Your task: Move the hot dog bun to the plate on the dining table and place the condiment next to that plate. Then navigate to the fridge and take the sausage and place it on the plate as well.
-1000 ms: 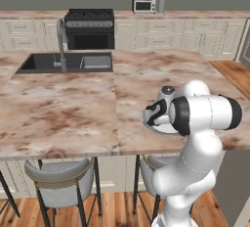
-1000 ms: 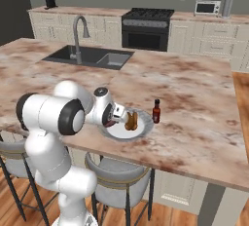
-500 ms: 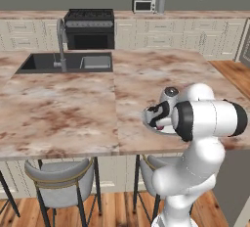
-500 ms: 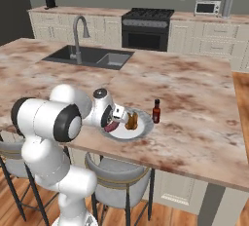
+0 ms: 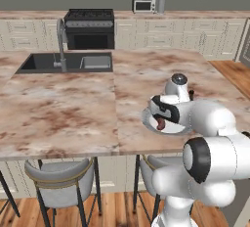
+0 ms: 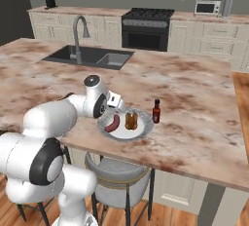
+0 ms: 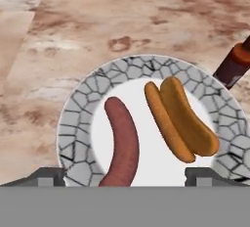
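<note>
On the dining table [image 6: 194, 122] the plate [image 7: 78, 108] [image 6: 127, 137] holds the dark red sausage [image 7: 122, 140] [image 6: 112, 123] and, beside it, the orange-tan hot dog bun [image 7: 183, 123] [image 6: 131, 120]. Next to the plate's rim stands the condiment [image 6: 156, 111] [image 7: 234, 67], upright. My gripper [image 7: 126, 176] [image 6: 116, 108] hovers just over the near side of the plate, open. Its fingertips [image 7: 46, 174] stand wide on either side of the sausage's near end and clear of it. From the left base my own arm hides most of the plate [image 5: 146, 120], and a bit of sausage [image 5: 159, 122] peeks out.
A dark sink [image 6: 90, 57] with an arched faucet [image 6: 78, 35] is set into the far left of the tabletop. Grey stools [image 6: 119, 171] [image 5: 61, 182] stand under the near edge. Behind are a stove [image 6: 146, 28], cream cabinets and a microwave [image 6: 207, 8].
My jaws have spread from partly closed to wide open. The sausage has left my grip and now lies on the plate beside the bun. The elbow has swung closer to the cameras.
</note>
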{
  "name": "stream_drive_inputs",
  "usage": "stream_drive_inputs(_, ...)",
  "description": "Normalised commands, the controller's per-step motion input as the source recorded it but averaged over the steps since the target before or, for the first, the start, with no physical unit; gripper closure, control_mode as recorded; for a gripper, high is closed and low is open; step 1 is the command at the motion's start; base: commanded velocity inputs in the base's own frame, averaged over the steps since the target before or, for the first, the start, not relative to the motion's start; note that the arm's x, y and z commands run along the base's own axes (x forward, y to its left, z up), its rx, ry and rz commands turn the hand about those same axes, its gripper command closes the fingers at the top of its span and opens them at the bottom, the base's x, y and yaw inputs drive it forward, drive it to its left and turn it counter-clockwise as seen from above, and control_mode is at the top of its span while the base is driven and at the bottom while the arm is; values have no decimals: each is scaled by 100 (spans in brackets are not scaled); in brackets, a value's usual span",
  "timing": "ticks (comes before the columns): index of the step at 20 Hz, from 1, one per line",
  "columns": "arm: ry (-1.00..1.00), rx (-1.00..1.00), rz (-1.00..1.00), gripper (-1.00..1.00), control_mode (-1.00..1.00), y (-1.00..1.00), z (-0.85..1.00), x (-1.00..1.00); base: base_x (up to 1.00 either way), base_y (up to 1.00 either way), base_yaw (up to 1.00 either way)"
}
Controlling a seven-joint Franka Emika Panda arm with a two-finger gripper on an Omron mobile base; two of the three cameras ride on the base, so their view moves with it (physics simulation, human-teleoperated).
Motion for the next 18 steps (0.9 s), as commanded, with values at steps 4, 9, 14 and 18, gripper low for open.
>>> stream_drive_inputs(4,0,0,0,-100,-100,7,93,-100,0,0,0)
stream_drive_inputs(9,0,0,0,-100,-100,30,84,-100,0,0,0)
stream_drive_inputs(14,1,0,0,-100,-100,52,68,-100,0,0,0)
stream_drive_inputs(18,4,0,0,-100,-100,50,54,-100,0,0,0)
